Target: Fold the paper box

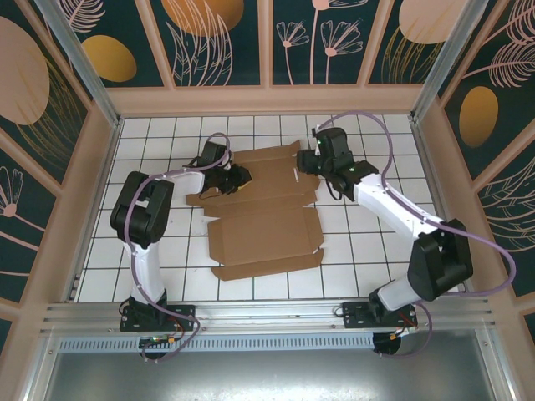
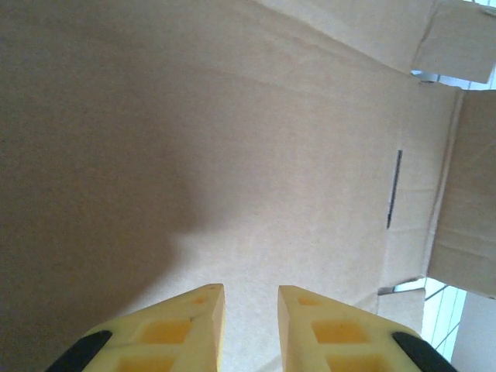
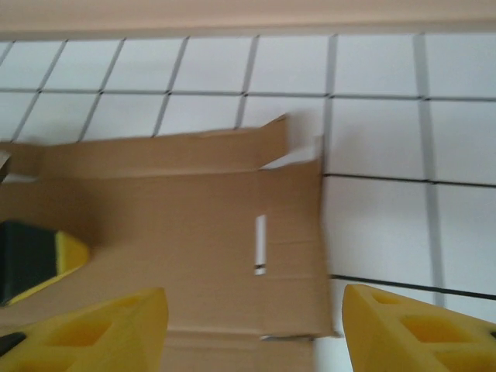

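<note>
With the left gripper (image 2: 249, 293) narrowly parted and the right gripper (image 3: 254, 293) wide, both empty above the flat brown cardboard paper box (image 1: 263, 221) lying unfolded on the white tiled tabletop (image 1: 368, 251), a 1-sided push could skid it instead of creasing.

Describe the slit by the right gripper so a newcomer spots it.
On the white tiled table lies the brown paper box; find its far panel, at the right gripper. Just inside that panel's right edge is the slit: short, thin, cut through, unlike the long creases.
</note>
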